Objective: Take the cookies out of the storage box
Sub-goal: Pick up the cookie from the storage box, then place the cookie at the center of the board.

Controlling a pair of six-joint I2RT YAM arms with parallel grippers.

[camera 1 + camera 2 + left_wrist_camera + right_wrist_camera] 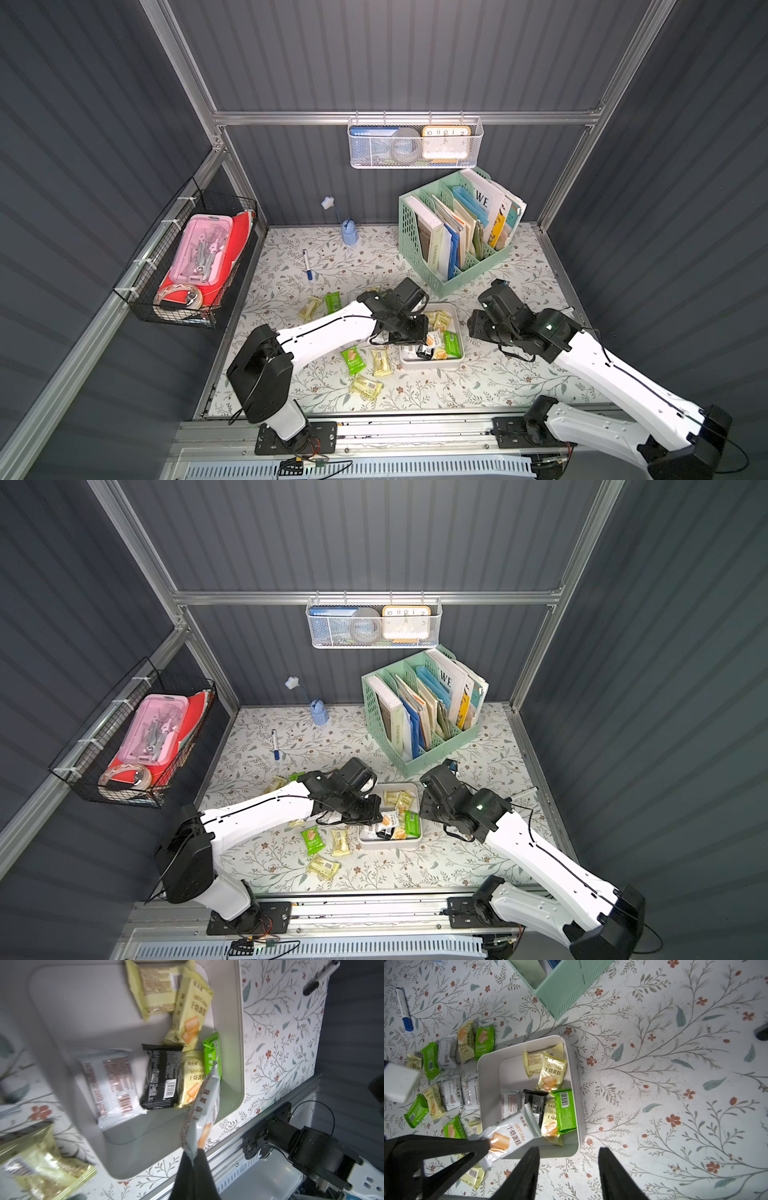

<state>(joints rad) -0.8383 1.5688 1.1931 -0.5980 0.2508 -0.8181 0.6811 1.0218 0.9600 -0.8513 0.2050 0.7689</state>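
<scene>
White storage box [430, 366], low-walled, on the floral tabletop [498, 374].

Top views: both show the box partly emptied. Loose cookies [352, 360] lie on the tabletop just beside the box, on the left arm's side, and a handful more show inside it. The left arm stretches low across to the box, and its wrist covers the box wall on that side and hides its end effector here. The right arm is folded, with its wrist just beside the opposite wall.

Left wrist view: the left end effector [194, 1164] is clamped on the end seam of a white-silver packet [202, 1105], which is raised over the box. Cannot tell whether the packet's far end touches the ones beneath. Six packets lie on the box floor: two pale yellow at one end; one white, one black packet [162, 1076], one yellow and one green bunched at the other.

Right wrist view: the right end effector [569, 1167] has its fingers apart with nothing between them, just outside the box's short wall. A dozen or more packets lie outside the box. The marker pen [403, 1008] lies well apart from it.

Judgement: roughly two thirds done. Left to do: set down the held packet, then take out the six inside.
</scene>
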